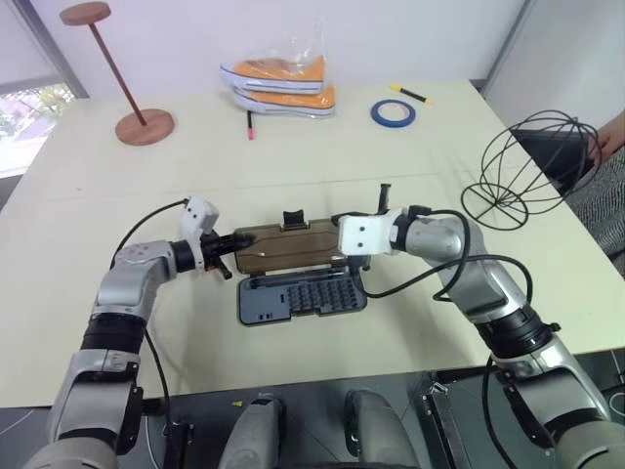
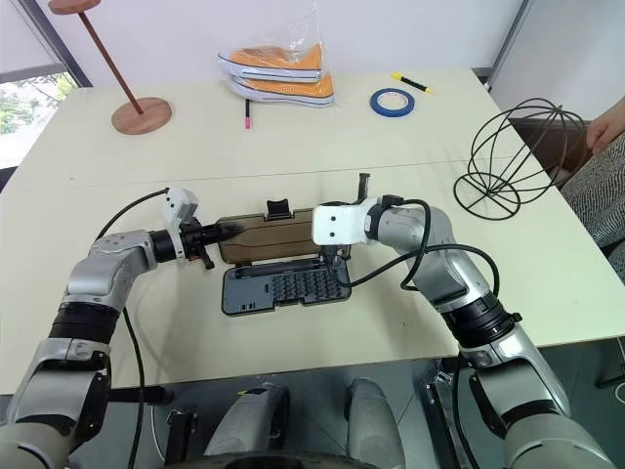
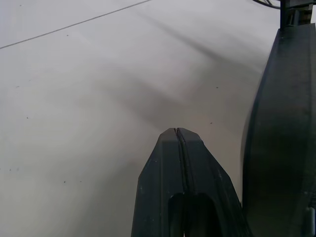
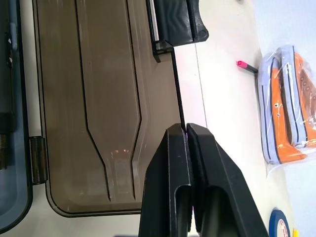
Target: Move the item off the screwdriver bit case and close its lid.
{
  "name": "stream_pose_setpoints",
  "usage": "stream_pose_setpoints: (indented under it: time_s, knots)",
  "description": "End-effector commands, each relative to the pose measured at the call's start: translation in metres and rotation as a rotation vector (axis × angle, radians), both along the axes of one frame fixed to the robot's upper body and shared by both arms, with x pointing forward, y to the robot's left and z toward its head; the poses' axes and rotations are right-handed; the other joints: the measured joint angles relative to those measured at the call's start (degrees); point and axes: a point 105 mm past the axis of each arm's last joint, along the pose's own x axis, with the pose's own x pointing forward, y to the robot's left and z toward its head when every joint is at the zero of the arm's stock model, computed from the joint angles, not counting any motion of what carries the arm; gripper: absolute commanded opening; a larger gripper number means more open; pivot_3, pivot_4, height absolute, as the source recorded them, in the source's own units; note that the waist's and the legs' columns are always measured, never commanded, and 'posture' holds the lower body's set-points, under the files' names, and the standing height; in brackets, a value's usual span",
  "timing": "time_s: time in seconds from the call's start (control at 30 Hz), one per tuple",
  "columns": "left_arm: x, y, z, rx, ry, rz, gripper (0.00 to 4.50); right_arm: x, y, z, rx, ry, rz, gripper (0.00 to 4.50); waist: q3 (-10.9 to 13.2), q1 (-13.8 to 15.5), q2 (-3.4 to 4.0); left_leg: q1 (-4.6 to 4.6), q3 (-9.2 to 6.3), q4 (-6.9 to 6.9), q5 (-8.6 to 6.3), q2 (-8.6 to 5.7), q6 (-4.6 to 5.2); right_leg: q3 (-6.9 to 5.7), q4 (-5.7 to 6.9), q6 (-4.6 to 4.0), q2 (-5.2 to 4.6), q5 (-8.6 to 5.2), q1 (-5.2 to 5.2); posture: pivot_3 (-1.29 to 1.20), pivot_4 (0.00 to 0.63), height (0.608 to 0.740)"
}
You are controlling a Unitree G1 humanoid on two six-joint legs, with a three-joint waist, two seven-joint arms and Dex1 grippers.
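Beige table [image 1: 410,322]; lid's [image 4: 89,98] rim between right pincer [image 4: 186,129] fingertips.

cream table [image 1: 322,156], white wall [image 1: 195,29], window [image 1: 24,117]

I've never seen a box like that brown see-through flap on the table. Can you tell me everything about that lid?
The lid is smoky brown translucent plastic with moulded ridges, swung open and raised off the table. Hinges join it to the dark grey screwdriver bit case, which lies nearer the robot. A small black latch sits on its far edge. The right gripper pinches that far edge; the left gripper is at its end.
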Motion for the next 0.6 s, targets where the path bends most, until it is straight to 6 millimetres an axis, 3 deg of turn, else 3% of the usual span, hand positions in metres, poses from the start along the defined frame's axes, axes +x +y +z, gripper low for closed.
stream_pose_setpoints:
  time_s: [0.03, 0.23, 0.33, 0.6]
  knots:
    - [0.001, -0.003, 0.012, -0.003, -0.051, -0.011, 0.00, -0.005, 0.006, 0.017, 0.027, -0.049, 0.032, 1.33, 0.0, 0.0, 0.00, 0.00, 0.00, 0.00, 0.00, 0.00, 0.00, 0.00, 0.00, 0.00, 0.00, 0.00, 0.00, 0.00, 0.150, 0.740]
    - [0.003, -0.002, 0.010, 0.003, -0.052, -0.004, 0.00, -0.002, 0.002, 0.021, 0.002, -0.050, 0.021, 4.45, 0.0, 0.0, 0.00, 0.00, 0.00, 0.00, 0.00, 0.00, 0.00, 0.00, 0.00, 0.00, 0.00, 0.00, 0.00, 0.00, 0.150, 0.740]
    - [0.003, -0.002, 0.010, 0.005, -0.056, -0.004, 0.00, -0.010, -0.017, 0.016, -0.103, 0.094, 0.042, 4.45, 0.0, 0.2, 0.00, -0.02, 0.00, 0.03, 0.00, 0.00, 0.00, 0.00, 0.00, 0.00, 0.00, 0.00, 0.00, 0.00, 0.150, 0.740]
    - [-0.003, -0.004, 0.012, 0.006, -0.057, -0.026, 0.00, 0.002, -0.051, 0.066, 0.070, 0.208, -0.097, 4.45, 0.0, 0.0, 0.00, -0.06, -0.03, 0.09, -0.02, 0.01, 0.03, -0.02, 0.00, 0.01, 0.00, 0.01, 0.00, 0.00, 0.150, 0.740]
